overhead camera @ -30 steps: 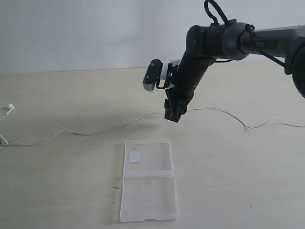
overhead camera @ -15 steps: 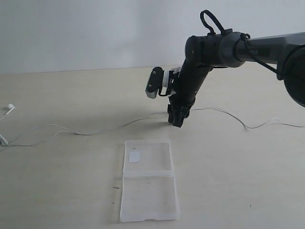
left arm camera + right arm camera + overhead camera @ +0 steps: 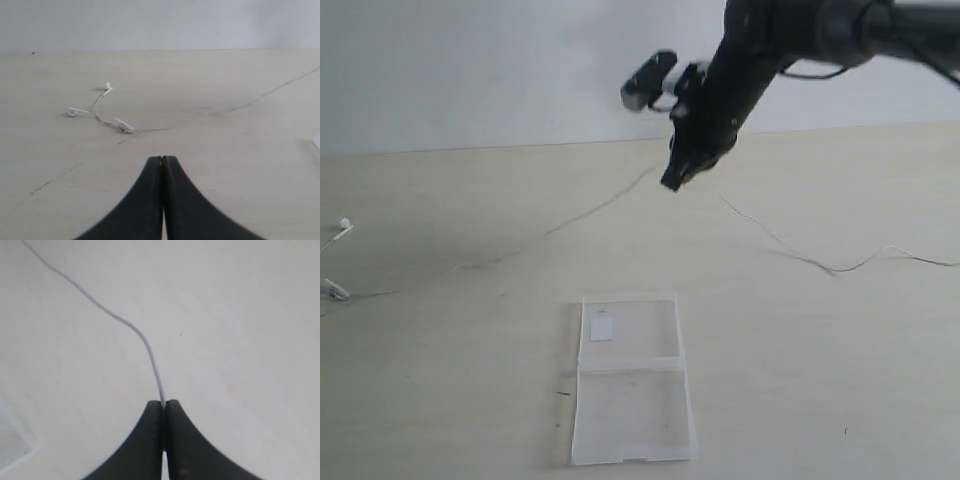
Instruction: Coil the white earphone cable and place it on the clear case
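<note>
My right gripper hangs high above the table, shut on the white earphone cable. The wire runs from the jaws down to the left towards the earbuds at the table's left edge, and down to the right towards the far right edge. In the right wrist view the cable leaves the pinched tips of the right gripper. The clear case lies open and flat near the front, its white label on the far half. My left gripper is shut on nothing; the earbuds lie ahead of it.
The pale table spreads around the case. A white wall stands behind it. The right arm reaches in from the upper right. Small dark marks dot the tabletop near the left gripper.
My right gripper dipped to the table, closed on the cable and rose up, lifting the wire's middle. The earbud end has been drawn slightly inward.
</note>
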Motion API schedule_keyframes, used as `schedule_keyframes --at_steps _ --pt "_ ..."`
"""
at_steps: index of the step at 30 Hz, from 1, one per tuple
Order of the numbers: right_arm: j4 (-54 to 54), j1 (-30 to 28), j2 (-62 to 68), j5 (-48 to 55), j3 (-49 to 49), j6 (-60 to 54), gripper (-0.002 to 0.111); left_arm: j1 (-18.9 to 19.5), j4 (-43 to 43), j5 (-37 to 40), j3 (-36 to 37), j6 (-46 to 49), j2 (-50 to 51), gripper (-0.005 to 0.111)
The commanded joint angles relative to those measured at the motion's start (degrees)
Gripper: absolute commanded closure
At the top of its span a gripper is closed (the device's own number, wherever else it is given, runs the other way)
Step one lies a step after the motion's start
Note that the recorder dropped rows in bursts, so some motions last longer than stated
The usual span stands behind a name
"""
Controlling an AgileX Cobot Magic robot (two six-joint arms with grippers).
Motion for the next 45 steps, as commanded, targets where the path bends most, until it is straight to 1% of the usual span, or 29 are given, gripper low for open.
schedule_keyframes --at_steps 1,3,5,9,13,17,20,22,24,27,30,33,38,40,42,43,44,45 --pt "10.57 0.0 -14.03 8.74 -1.21 1.43 0.108 0.04 -0.24 -0.61 0.01 0.28 -0.33 0.107" --pt "14.49 0.0 -20.96 8.26 -1.21 1.43 0.108 0.04 -0.24 -0.61 0.01 0.28 -0.33 0.107" --pt "14.73 0.0 -28.48 5.75 -1.21 1.43 0.108 0.04 -0.24 -0.61 0.01 0.28 -0.33 0.107" --pt "14.73 0.0 -36.63 3.29 -1.21 1.02 0.108 0.04 -0.24 -0.61 0.01 0.28 -0.33 0.107" --pt "14.61 0.0 -40.21 -0.6 -1.21 1.02 0.108 0.04 0.84 -0.6 0.01 0.47 -0.33 0.107" --pt "14.61 0.0 -40.5 -2.73 -1.21 1.02 0.108 0.04 0.98 -0.6 0.01 0.47 -0.33 0.107" --pt "14.49 0.0 -40.5 -2.66 -1.21 1.02 0.108 0.04 4.13 -0.92 0.01 2.2 -0.33 0.107" --pt "14.49 0.0 -40.5 -2.66 -1.21 1.02 0.108 0.04 5.95 -2.47 0.01 3.43 -0.33 0.107" --pt "14.5 0.0 -40.5 -3.15 -1.21 1.02 0.108 0.04 8.68 -7.84 0.01 3.6 -0.33 0.107" --pt "14.5 0.0 -40.5 -4.92 -1.21 1.02 0.108 0.04 15.47 -23.65 0.01 3.6 -0.33 0.107" --pt "14.5 0.0 -40.5 -5.19 -1.21 1.02 0.108 0.04 16.5 -34.3 0.01 3.6 -0.33 0.107" --pt "14.61 0.0 -40.5 -5.19 -1.21 1.02 0.108 0.04 16.5 -39.89 0.01 3.6 -0.33 0.107" --pt "14.96 0.0 -40.5 -5.19 -1.21 1.02 0.108 0.04 16.5 -45.02 0.01 2.97 -0.33 0.107" --pt "14.92 0.0 -40.63 -5.19 -1.21 1.02 0.108 0.04 16.5 -50.3 0.01 2.97 -0.33 0.107" --pt "14.92 0.0 -40.76 -5.19 -1.21 1.19 0.108 0.04 15.93 -61.09 0.01 1.01 -0.33 0.107" --pt "14.92 0.0 -40.87 -5.19 -1.21 1.38 0.108 0.04 15.65 -65.32 0.01 -0.24 -0.33 0.107" --pt "14.92 0.0 -41.0 -5.19 -1.21 1.38 0.108 0.04 15.51 -66.72 -0.89 -0.53 -0.33 0.107" --pt "14.92 0.0 -41.13 -5.21 -1.21 1.38 0.108 0.04 15.28 -65.54 -3.16 -0.53 0.11 0.107"
